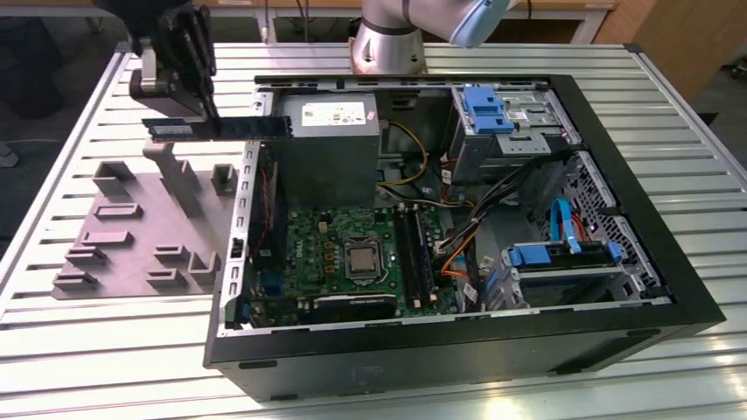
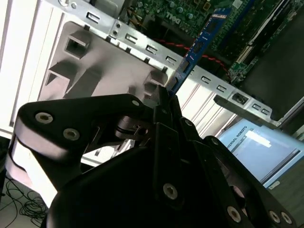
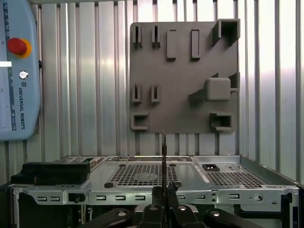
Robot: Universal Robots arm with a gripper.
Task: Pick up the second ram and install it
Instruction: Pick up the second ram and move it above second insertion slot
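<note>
Over the case wall at the exterior view's left, the black two-finger gripper (image 1: 175, 115) is closed tight on the second ram (image 1: 240, 128), a thin blue-green memory stick. The stick is held level and on edge, partly above the grey moulded parts tray (image 1: 117, 249) and clear of it. The stick lies crosswise to the black motherboard slots (image 1: 411, 254) in the open black PC tower case (image 1: 467, 346). IMO it needs turning parallel w/ a slot, centring, then a straight press w/o tilt. Orange cables (image 1: 457, 252) beside the slots could snag.
</note>
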